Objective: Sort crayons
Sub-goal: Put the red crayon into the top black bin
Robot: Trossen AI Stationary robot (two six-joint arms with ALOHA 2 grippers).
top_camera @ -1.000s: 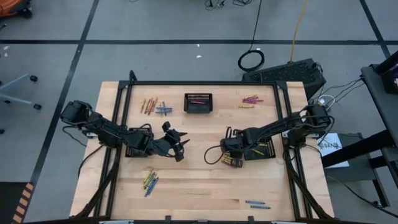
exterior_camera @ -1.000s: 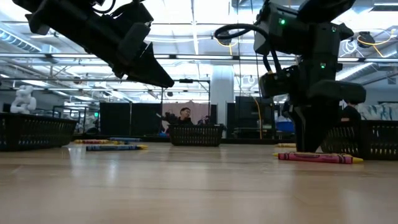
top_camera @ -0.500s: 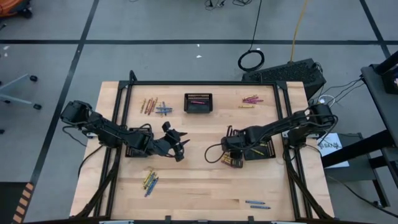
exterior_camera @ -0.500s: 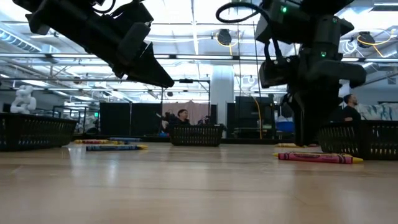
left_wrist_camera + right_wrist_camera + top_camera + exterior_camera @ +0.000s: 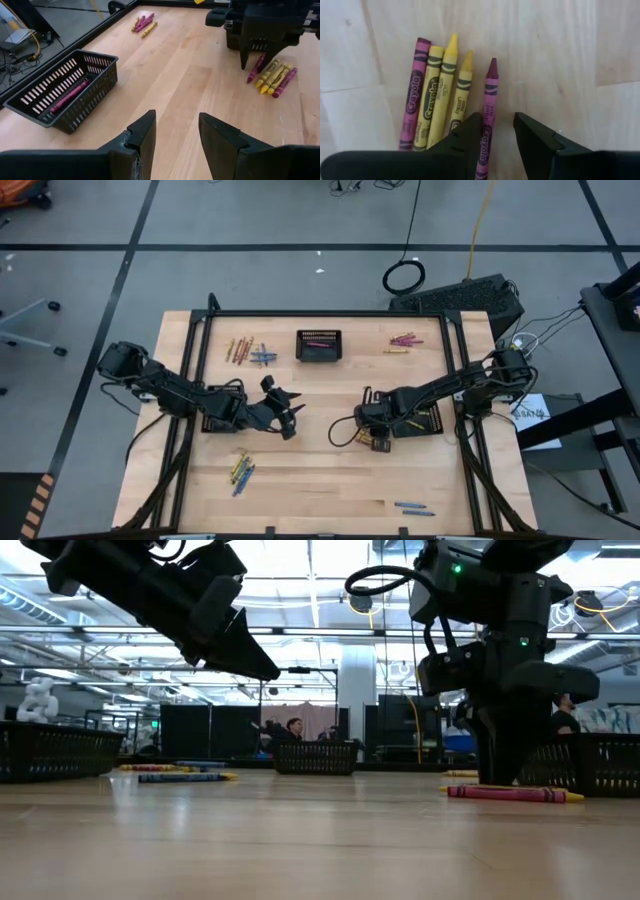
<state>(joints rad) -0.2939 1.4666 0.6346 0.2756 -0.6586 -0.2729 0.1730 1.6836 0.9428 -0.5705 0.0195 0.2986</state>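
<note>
Your worktop [image 5: 320,480] is a pale wooden slab set in a black frame, standing on a grey floor in a large hall with strip lights overhead; in the low view a person sits far behind the table.

Three black mesh baskets sit on it. The back basket [image 5: 318,345] stands at the rear middle and holds a pink crayon, which suggests it is the bin for pinks. The right basket [image 5: 425,420] sits close behind your right arm, so a picked stick has only a short way to travel.

Your left gripper [image 5: 290,418] hangs above the worktop left of centre, jaws apart and holding nothing. It seems parked clear of the other arm's work.

Your right gripper [image 5: 496,131] is down low over a row of loose crayons [image 5: 451,92] near the table's middle right. Its jaws stand apart, one on each side of the magenta crayon [image 5: 487,107], which lies flat at the edge of the row, just beside three yellow sticks and another pink one. That end position is likely why it is taken first: the jaws can straddle it without crowding its neighbours too much.

Other small heaps lie at the back left [image 5: 250,350], back right [image 5: 402,340], front left [image 5: 241,470] and front right [image 5: 412,507].
</note>
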